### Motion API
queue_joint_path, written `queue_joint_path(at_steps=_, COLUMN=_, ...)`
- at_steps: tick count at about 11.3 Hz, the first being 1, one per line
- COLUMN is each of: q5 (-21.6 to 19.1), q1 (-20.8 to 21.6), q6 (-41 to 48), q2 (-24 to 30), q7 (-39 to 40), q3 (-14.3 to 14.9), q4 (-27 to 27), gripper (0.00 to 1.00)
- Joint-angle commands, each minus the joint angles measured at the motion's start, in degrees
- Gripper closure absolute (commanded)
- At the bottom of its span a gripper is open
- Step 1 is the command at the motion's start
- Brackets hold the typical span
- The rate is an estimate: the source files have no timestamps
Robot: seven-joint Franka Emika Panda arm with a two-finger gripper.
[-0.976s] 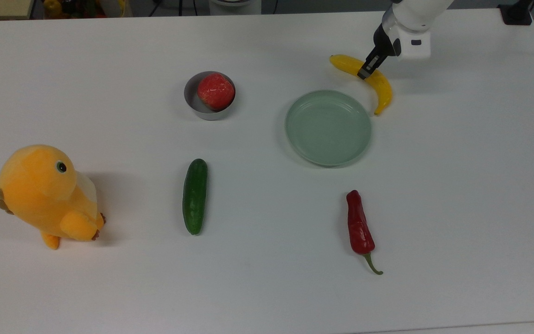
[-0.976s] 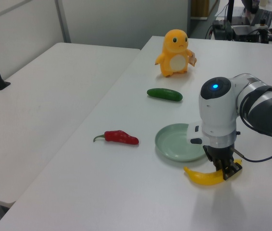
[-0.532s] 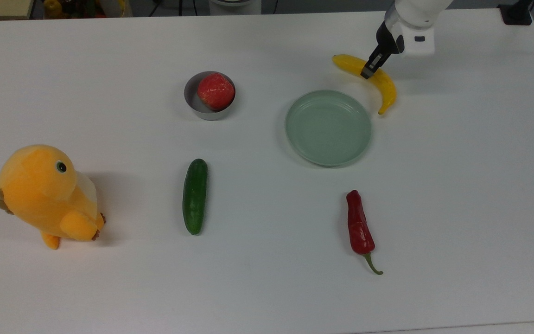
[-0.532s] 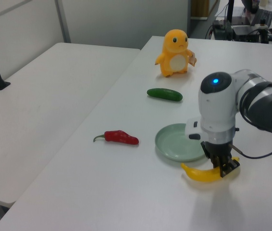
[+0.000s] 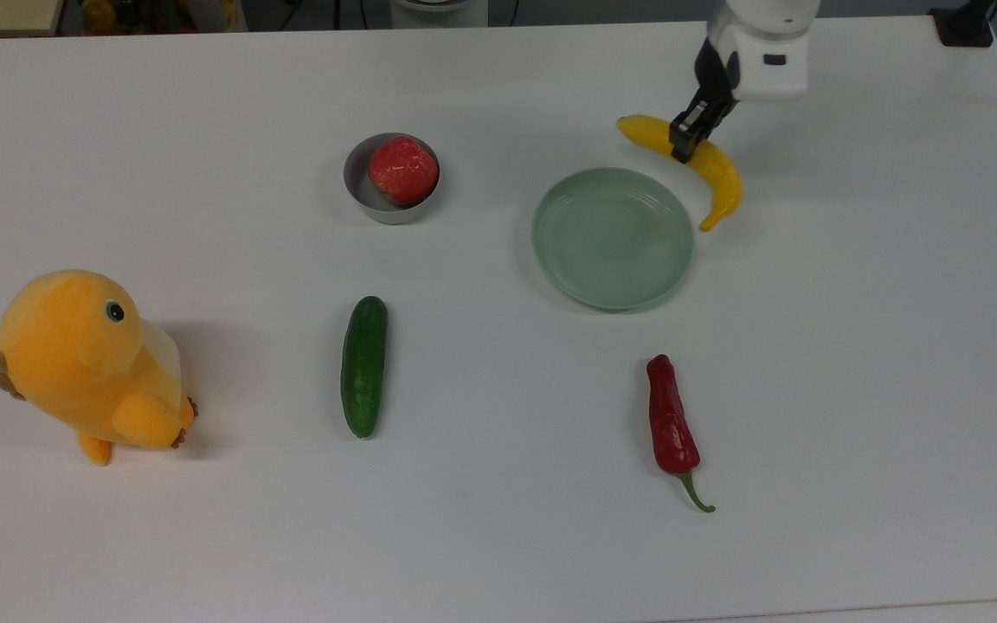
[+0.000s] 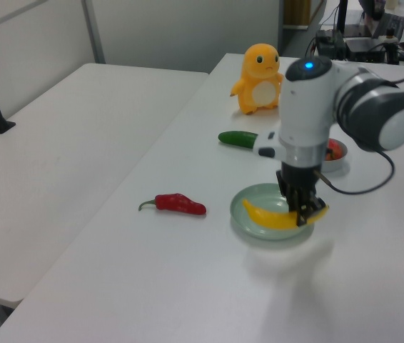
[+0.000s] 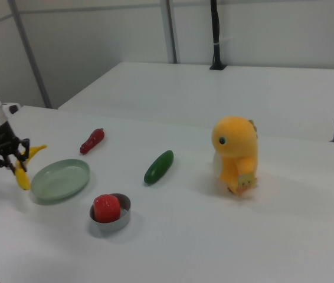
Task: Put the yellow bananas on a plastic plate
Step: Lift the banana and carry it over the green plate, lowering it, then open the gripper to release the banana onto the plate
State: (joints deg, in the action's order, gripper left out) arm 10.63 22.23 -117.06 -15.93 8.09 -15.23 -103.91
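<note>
My gripper [image 5: 682, 143] is shut on the middle of the yellow banana [image 5: 719, 177], which hangs clear of the table. In the top view the banana sits just off the upper right rim of the pale green plate [image 5: 613, 242]. The left view shows the gripper [image 6: 303, 214] holding the banana [image 6: 270, 216] in front of the plate [image 6: 266, 194], its pointed tip towards the left view's left. At the right view's far left, the gripper [image 7: 5, 158] carries the banana [image 7: 21, 175] beside the plate [image 7: 61, 180].
A grey bowl [image 5: 360, 195] with a red fruit [image 5: 403, 169] stands left of the plate in the top view. A green cucumber [image 5: 364, 366] and a red pepper [image 5: 670, 424] lie nearer the front edge. An orange plush toy [image 5: 83, 363] stands at the far left.
The gripper has lifted the banana off the table and carried it towards the plate. In the left view it has moved up and to the left, from beside the plate to in front of it.
</note>
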Motion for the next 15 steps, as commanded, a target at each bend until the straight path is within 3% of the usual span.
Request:
queue_joint_path(at_steps=1, q5=0.0, q1=-1.39, q6=-5.53, q2=0.29, q7=-0.79, q3=3.71, q4=-0.68, gripper=1.0)
queue_joint_path(at_steps=2, q5=-0.17, q1=-2.1, q6=-5.72, q2=0.03, q7=-1.41, q3=4.24, q4=-0.68, gripper=0.99)
queue_joint_path(at_steps=3, q5=-0.69, q1=-2.71, q6=-5.72, q2=-0.06, q7=-1.5, q3=5.03, q4=-0.68, gripper=0.88)
queue_joint_path(at_steps=5, q5=-1.05, q1=-2.81, q6=-5.11, q2=-0.15, q7=-1.5, q3=5.13, q4=-1.12, gripper=0.36)
queue_joint_path(at_steps=6, q5=-0.96, q1=-2.81, q6=-4.76, q2=-0.15, q7=-1.33, q3=5.13, q4=-1.3, gripper=0.0)
queue_joint_path(at_steps=8, q5=-0.96, q1=-2.81, q6=-3.97, q2=-0.15, q7=-1.5, q3=5.13, q4=-1.3, gripper=0.0)
queue_joint_path(at_steps=11, q5=-0.35, q1=-3.07, q6=0.43, q2=1.86, q7=-7.98, q3=5.21, q4=-1.04, gripper=0.0)
queue_joint_path(at_steps=15, q5=-0.79, q1=-6.4, q6=5.35, q2=7.92, q7=-24.9, q3=6.18, q4=-0.68, gripper=0.0)
